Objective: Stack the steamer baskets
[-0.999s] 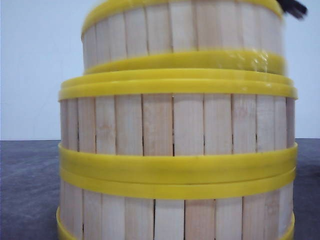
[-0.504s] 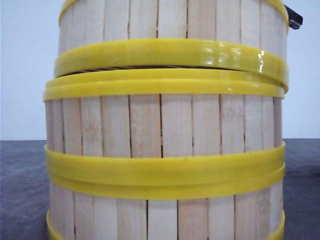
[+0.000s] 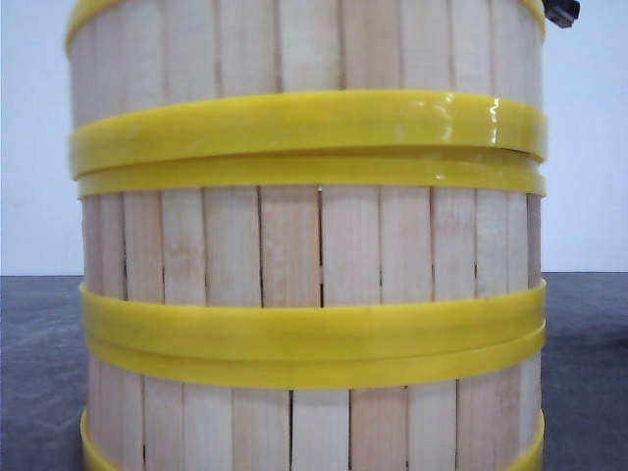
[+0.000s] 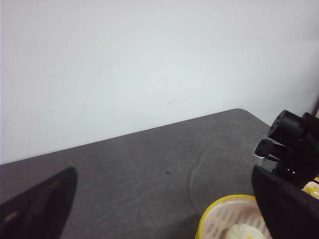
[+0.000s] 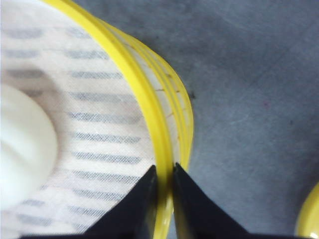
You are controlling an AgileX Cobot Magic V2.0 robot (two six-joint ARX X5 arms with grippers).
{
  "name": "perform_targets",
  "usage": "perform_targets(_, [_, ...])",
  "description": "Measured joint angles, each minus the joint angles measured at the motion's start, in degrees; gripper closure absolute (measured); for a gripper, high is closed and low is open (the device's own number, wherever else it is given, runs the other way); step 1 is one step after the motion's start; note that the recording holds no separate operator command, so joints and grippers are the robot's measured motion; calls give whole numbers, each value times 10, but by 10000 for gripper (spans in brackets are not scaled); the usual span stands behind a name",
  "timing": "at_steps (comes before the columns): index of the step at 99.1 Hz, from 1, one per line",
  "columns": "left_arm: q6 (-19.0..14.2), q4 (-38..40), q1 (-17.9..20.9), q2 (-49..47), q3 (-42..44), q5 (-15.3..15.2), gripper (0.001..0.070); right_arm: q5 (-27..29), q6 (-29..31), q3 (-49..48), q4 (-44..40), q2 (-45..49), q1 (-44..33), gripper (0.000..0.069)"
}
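The top steamer basket (image 3: 304,49) is being seated on the middle steamer basket (image 3: 309,240), above the bottom steamer basket (image 3: 314,427), on the grey counter (image 3: 39,373). Its yellow rim (image 5: 149,107) is being pinched by the right gripper (image 5: 165,181) jaws. The left gripper (image 4: 164,209) jaws are being kept apart, released, over the counter.

Your front camera sits low and very close to the stacked steamer baskets (image 3: 309,275), facing forward; slatted walls and yellow rims fill nearly the whole picture, with only slivers of dark tabletop (image 3: 39,373) and pale wall (image 3: 34,147) at the sides. Your left wrist camera looks out over the left tool (image 4: 159,209) across open tabletop to that wall, from well back. Your right wrist camera looks straight down past the right tool (image 5: 164,191) at close range onto the top basket's rim (image 5: 149,99), which the tool's fingers straddle. Both wrist views share that basket's lined inside and its white bun (image 4: 244,231).
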Motion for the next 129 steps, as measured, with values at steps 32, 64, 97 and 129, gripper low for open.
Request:
perform_targets(32, [0, 0, 0, 0, 0, 0, 15, 10, 2, -1, 1, -1, -9, 664])
perform_targets(64, [0, 0, 0, 0, 0, 15, 15, 2, 2, -1, -24, -1, -47, 664])
perform_targets(97, [0, 0, 0, 0, 0, 17, 15, 2, 2, -1, -28, -1, -47, 664])
perform_targets(129, [0, 0, 0, -1, 0, 17, 15, 6, 9, -1, -21, -1, -51, 452])
